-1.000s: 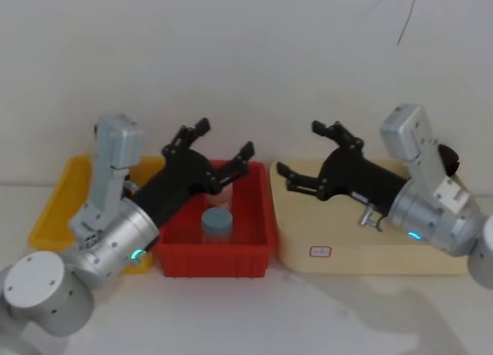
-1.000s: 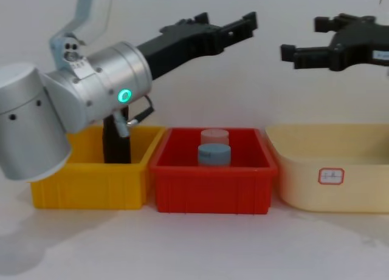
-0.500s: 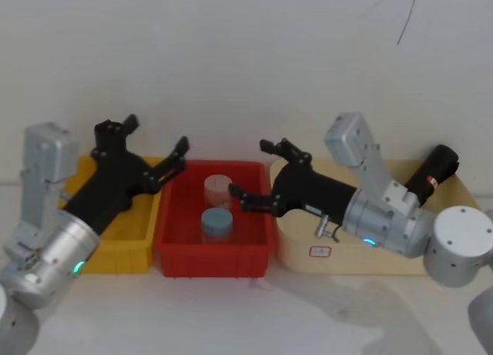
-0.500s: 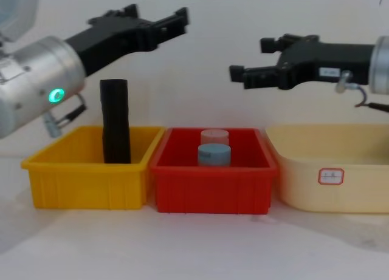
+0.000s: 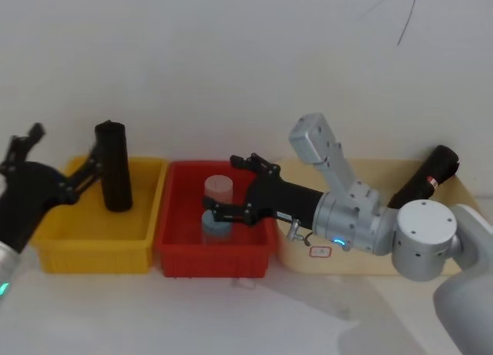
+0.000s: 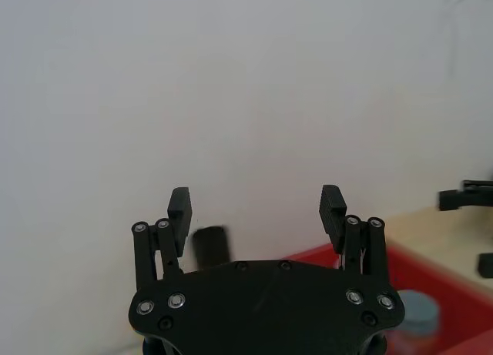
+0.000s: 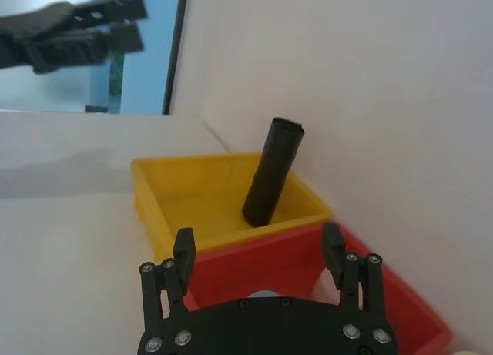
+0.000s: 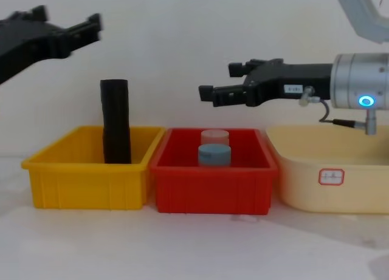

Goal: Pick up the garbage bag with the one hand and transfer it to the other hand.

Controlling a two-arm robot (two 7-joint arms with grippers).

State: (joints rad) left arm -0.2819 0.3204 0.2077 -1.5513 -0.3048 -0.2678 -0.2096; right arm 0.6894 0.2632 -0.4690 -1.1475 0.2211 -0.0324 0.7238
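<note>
**White wall, 3 bins on table: go for the plain roll**

Bag (image 5: pixel 428 176) stands upright in yellow bin. Right gripper (image 8: pixel 219 79) hovers over red bin (image 8: pixel 213 186), jaws wide, empty. Left gripper (image 5: pixel 63 156) is high by yellow bin (image 8: pixel 85 183), also wide, empty. Ignore the labelled roll. Grab the bag mid-length, leaving one end free for the handover.

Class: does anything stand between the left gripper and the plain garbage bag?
No. The right gripper, open, reaches out over the red bin, not between the left gripper and the garbage bag in the yellow bin.
</note>
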